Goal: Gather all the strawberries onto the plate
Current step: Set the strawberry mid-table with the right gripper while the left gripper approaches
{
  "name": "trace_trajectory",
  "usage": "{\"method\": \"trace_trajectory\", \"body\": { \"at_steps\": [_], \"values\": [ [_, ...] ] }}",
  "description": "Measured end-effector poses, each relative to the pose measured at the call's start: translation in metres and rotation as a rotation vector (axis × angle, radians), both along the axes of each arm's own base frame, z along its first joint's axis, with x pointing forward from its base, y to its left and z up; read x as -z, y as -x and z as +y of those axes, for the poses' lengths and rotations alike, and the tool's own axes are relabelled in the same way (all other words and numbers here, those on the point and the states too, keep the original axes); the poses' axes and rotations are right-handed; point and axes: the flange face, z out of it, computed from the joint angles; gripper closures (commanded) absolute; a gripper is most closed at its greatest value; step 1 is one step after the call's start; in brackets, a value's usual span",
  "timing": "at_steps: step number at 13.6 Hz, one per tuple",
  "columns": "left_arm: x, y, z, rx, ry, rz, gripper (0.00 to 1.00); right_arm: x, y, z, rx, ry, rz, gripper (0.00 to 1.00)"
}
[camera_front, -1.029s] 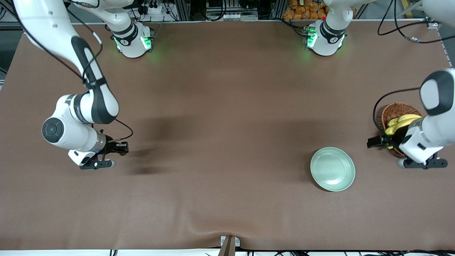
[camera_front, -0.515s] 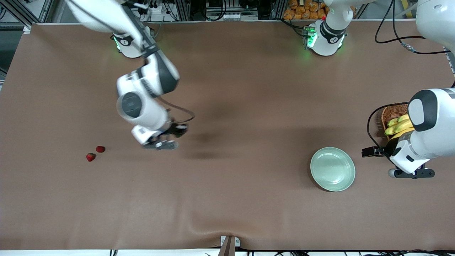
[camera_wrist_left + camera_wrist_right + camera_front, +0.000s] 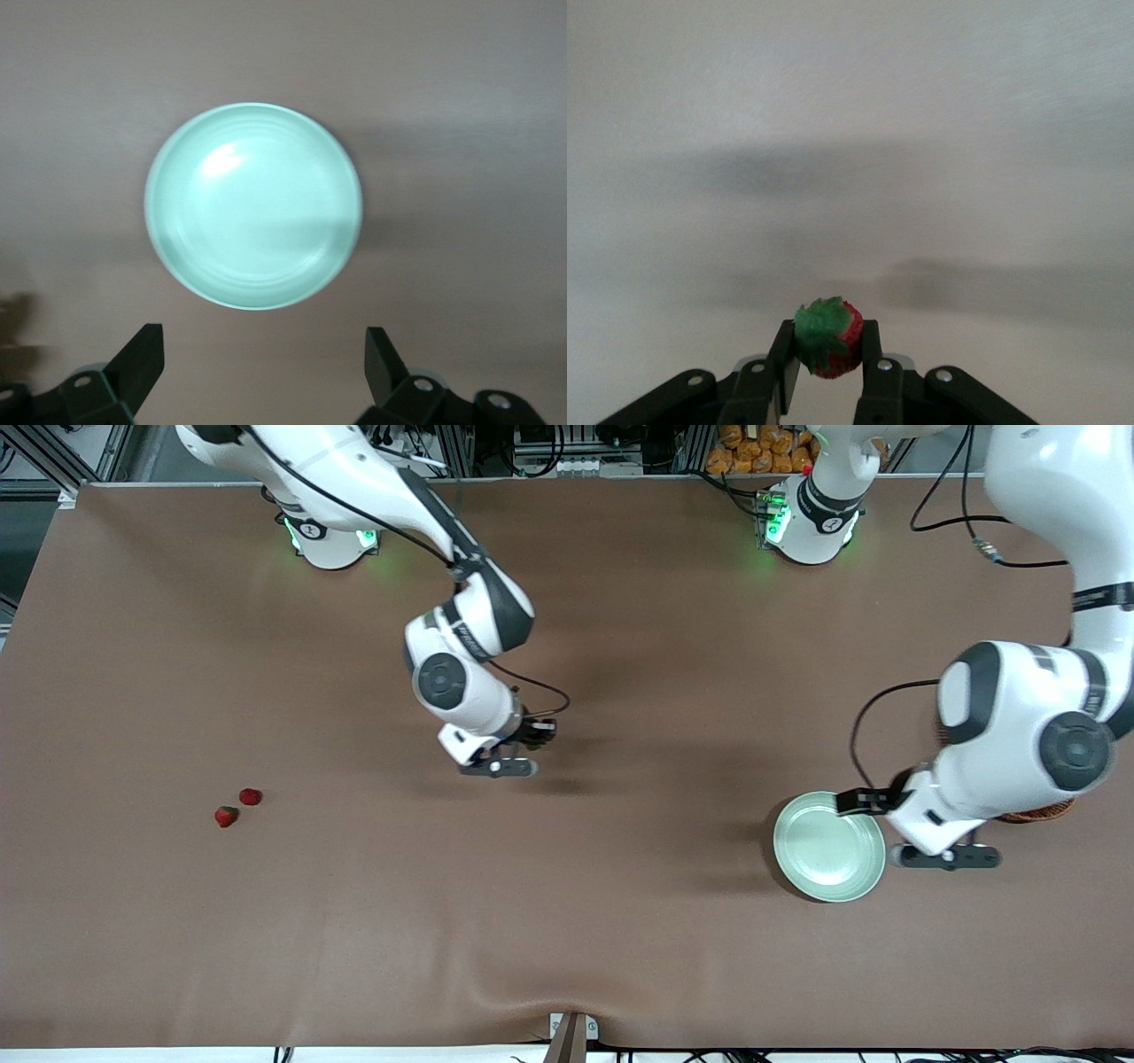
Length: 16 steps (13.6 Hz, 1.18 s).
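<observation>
Both arms have shifted since a moment ago: the right arm has swung from the two berries toward the table's middle, and the left arm has come off the basket toward the plate.

Right gripper [image 3: 498, 767]: hanging over bare brown table [image 3: 567, 921] near the middle, jaws clamped on one strawberry [image 3: 829, 337], green top showing between the fingers.

Left gripper [image 3: 946, 856]: hovering just beside the plate [image 3: 829, 847], at its edge toward the left arm's end of the table, jaws standing wide apart and holding nothing.

Plate: pale green, lying flat on the table, nothing in it.

Two more strawberries [image 3: 237, 807]: lying close together on the table toward the right arm's end, well apart from the plate.

Basket [image 3: 1036, 813]: mostly hidden under the left arm.
</observation>
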Motion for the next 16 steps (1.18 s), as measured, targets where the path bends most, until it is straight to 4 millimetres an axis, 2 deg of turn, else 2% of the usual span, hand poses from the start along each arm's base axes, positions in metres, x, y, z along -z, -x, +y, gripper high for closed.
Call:
{"method": "trace_trajectory", "body": {
  "at_steps": [1, 2, 4, 9, 11, 13, 14, 16],
  "values": [
    [0.0, 0.003, -0.016, -0.011, -0.002, 0.001, 0.0, 0.012, 0.005, 0.007, -0.009, 0.006, 0.004, 0.75],
    [0.0, 0.005, -0.03, -0.016, -0.004, 0.002, 0.0, 0.022, 0.008, 0.009, -0.014, 0.014, 0.012, 0.53],
    [-0.001, 0.01, -0.052, -0.013, -0.004, 0.0, 0.0, 0.033, 0.007, 0.007, -0.01, 0.022, 0.012, 0.0],
    [-0.017, 0.023, -0.118, -0.063, 0.0, -0.024, 0.0, 0.027, -0.009, 0.01, 0.031, -0.028, -0.114, 0.0],
    [-0.017, 0.033, -0.145, -0.06, 0.0, -0.023, 0.0, 0.015, -0.024, -0.001, 0.049, -0.028, -0.108, 0.0],
    [-0.013, 0.038, -0.157, -0.062, -0.003, -0.016, 0.0, -0.015, -0.049, -0.03, 0.088, -0.03, -0.082, 0.0],
    [-0.008, 0.041, -0.163, -0.056, -0.004, -0.008, 0.0, -0.034, -0.064, -0.053, 0.113, -0.03, -0.06, 0.0],
    [0.009, 0.047, -0.181, -0.043, 0.002, 0.02, 0.0, -0.07, -0.088, -0.112, 0.149, -0.025, -0.001, 0.0]
  ]
}}
